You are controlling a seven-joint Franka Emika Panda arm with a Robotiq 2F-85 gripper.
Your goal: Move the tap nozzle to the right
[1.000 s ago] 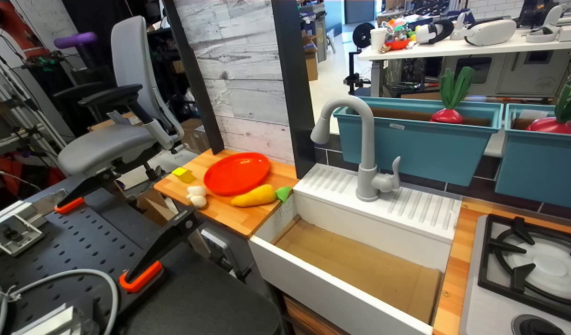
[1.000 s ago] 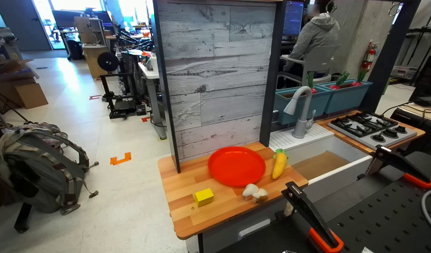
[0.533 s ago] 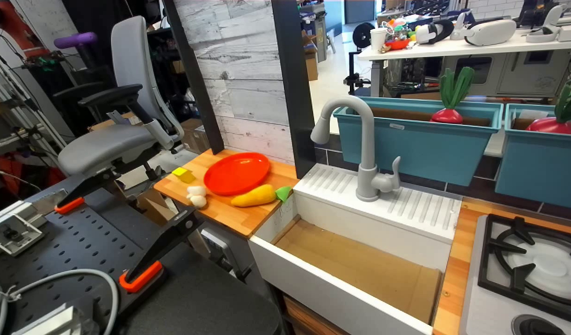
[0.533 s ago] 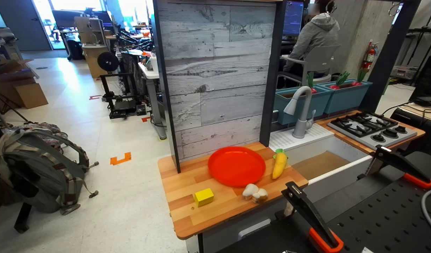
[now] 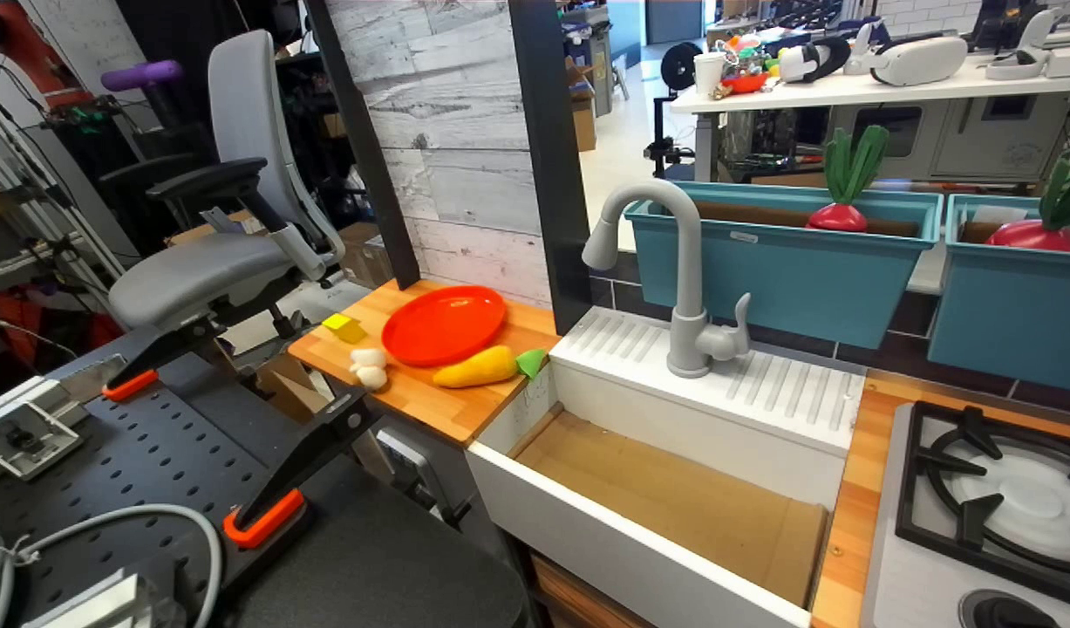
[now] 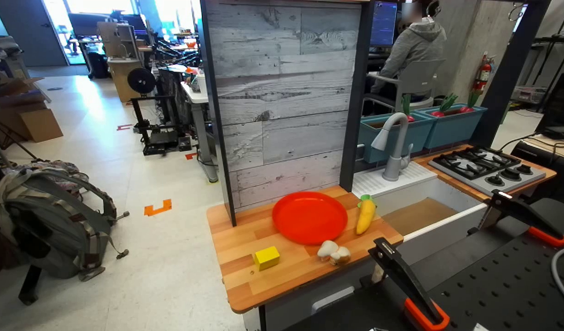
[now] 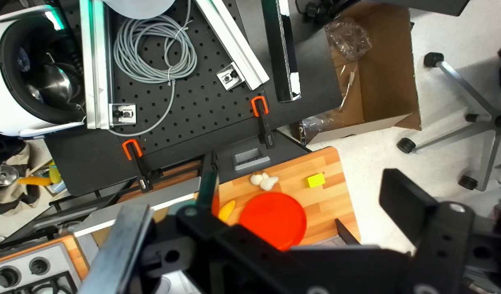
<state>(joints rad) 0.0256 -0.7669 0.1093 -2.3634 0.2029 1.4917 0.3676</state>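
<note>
The tap nozzle [image 5: 690, 253] is a tall matte-grey gooseneck tube on the white ribbed ledge behind the sink [image 5: 639, 576]. In an exterior view its tip points down and to the left, near the dark post. It also shows in an exterior view [image 6: 401, 138], tip toward the wood panel. The short lever handle [image 5: 742, 327] stands at its right. My gripper [image 7: 301, 181] shows only in the wrist view, jaws wide apart with nothing between them, high above the wooden counter. In the wrist view the tap nozzle is hidden or not clear behind the gripper.
On the wooden counter [image 6: 245, 285] lie a red plate [image 6: 309, 218], a yellow block [image 6: 267, 258], white mushrooms [image 6: 333, 253] and a yellow vegetable [image 6: 366, 216]. Teal planters [image 5: 770, 279] stand behind the tap. A stove [image 5: 1014, 488] is right of the sink. A dark post [image 5: 552, 166] stands left.
The tap nozzle and the things on the counter have not moved. Only the seated person in the background has shifted slightly.
</note>
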